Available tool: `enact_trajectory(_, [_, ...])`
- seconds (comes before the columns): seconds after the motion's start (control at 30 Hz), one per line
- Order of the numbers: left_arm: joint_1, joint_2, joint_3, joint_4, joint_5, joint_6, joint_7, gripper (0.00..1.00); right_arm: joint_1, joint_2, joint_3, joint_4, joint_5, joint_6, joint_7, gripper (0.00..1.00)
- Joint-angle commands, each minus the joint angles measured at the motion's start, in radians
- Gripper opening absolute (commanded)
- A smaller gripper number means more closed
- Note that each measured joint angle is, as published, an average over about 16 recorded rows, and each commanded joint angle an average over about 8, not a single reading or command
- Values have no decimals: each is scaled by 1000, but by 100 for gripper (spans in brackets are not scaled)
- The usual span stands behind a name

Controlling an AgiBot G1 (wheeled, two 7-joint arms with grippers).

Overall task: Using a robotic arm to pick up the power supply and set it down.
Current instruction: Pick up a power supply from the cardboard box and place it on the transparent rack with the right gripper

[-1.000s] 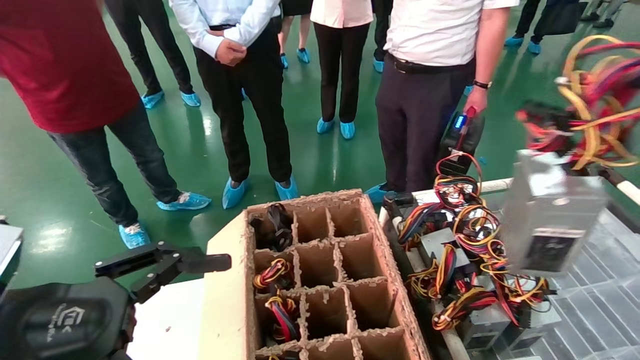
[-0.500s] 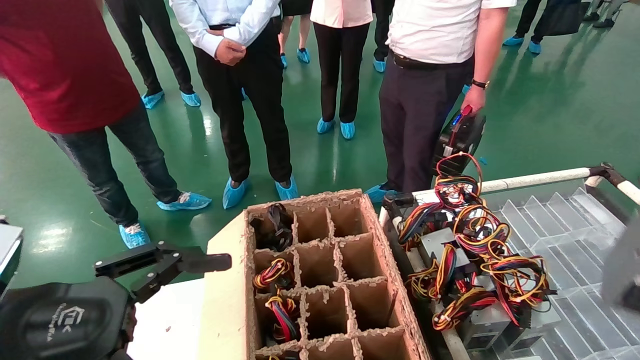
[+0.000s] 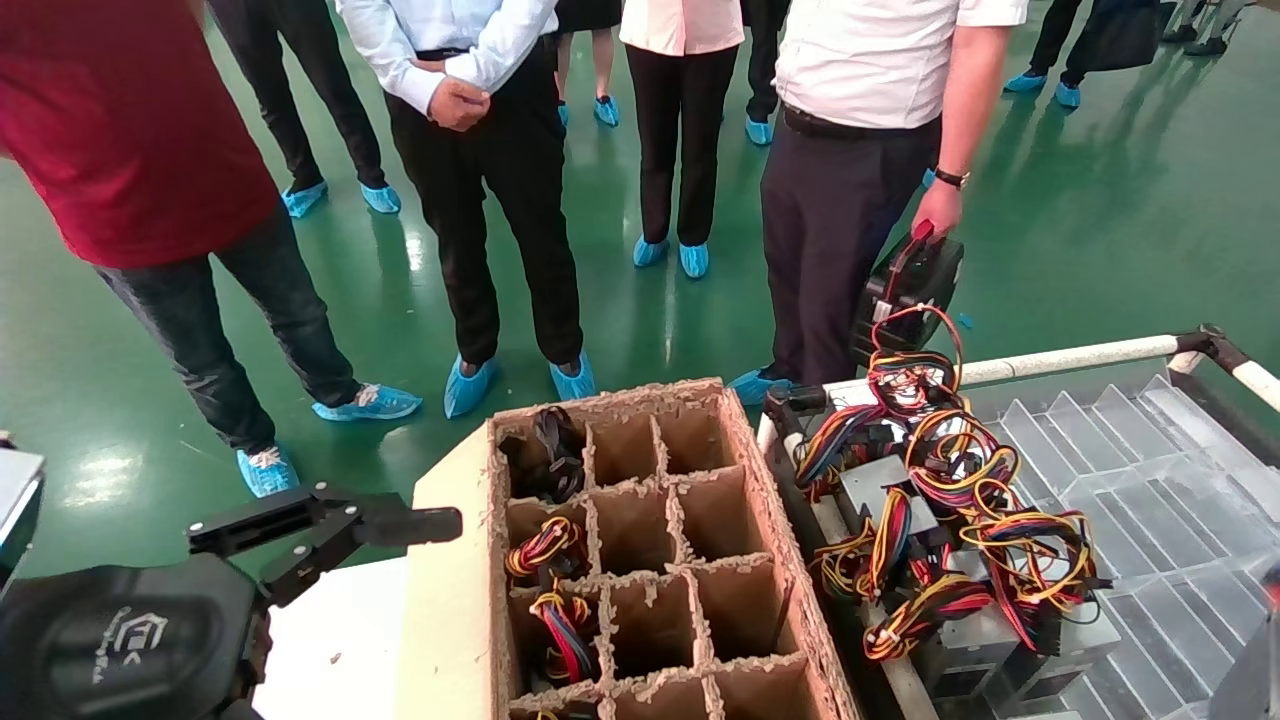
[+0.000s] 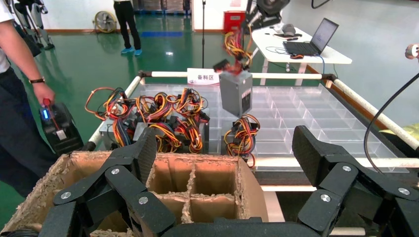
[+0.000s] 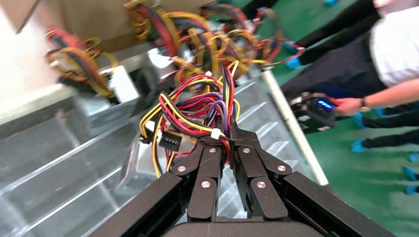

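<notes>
The power supply (image 4: 236, 92), a grey metal box, hangs by its coloured cable bundle (image 5: 197, 106) above the clear divided tray (image 4: 316, 111). My right gripper (image 5: 227, 136) is shut on that bundle just below a white cable tie, and the box (image 5: 134, 168) dangles under it. In the head view only a grey edge of the power supply (image 3: 1252, 688) shows at the bottom right corner. My left gripper (image 4: 225, 153) is parked open and holding nothing beside the cardboard box (image 3: 640, 560), at the lower left of the head view (image 3: 330, 530).
The cardboard box has divider cells, some holding cabled units. A pile of power supplies with tangled cables (image 3: 930, 520) fills the tray's left part. Several people stand close in front; one holds a black handheld device (image 3: 905, 285) near the tray rail (image 3: 1080, 355).
The hanging power supply has swung from the head view's upper right down and rightward, almost out of that view. The left arm has not moved.
</notes>
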Motion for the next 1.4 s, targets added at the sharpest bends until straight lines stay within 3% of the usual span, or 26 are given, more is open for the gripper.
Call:
enact_trajectory(0.03, [0,0,0,0,0,0,0,100,-22,6,-11,12,5,1,-17,0])
enact_trajectory(0.7, [0,0,1,0,-1,0,0,100,-138,-31,7,113,-22,3,-82,0])
enact_trajectory(1.4, [0,-1,2,0,-1,-1,1,100,-170,-84,-15,108,-53,4,-87,0])
